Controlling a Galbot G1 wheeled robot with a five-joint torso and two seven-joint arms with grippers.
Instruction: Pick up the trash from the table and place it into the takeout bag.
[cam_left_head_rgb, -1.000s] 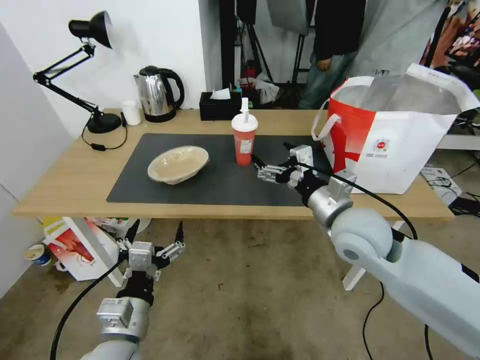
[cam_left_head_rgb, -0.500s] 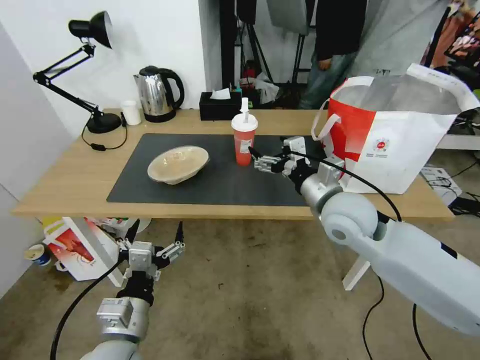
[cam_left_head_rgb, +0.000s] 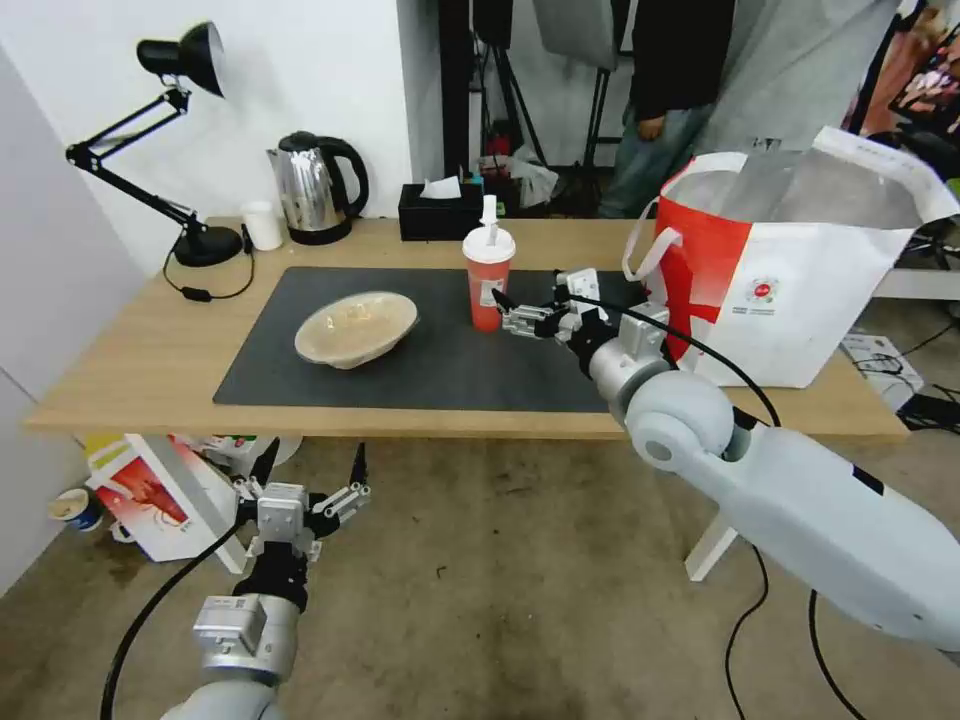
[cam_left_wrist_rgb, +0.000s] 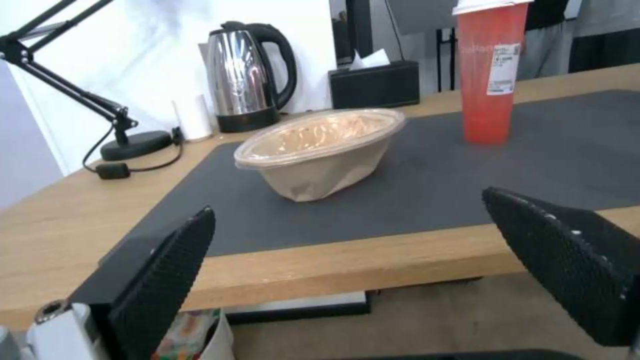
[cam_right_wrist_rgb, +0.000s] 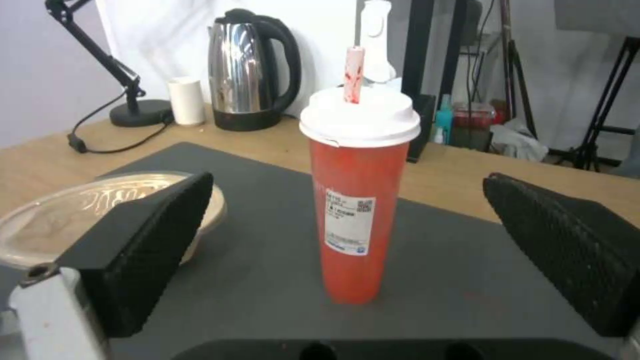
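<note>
The right gripper (cam_left_head_rgb: 525, 305), fingers spread, hovered just right of the red drink cup (cam_left_head_rgb: 487, 278) on the table's (cam_left_head_rgb: 140, 370) mat; the left gripper (cam_left_head_rgb: 310, 480) hung wide apart below the near edge.

Even, soft indoor light falls across the desk (cam_left_head_rgb: 120, 380), with faint shadows. Glare streaks the steel kettle (cam_left_head_rgb: 310, 195) at its back edge. The wrist views are softer: the close black fingers (cam_right_wrist_rgb: 143, 250) and background blur.
</note>
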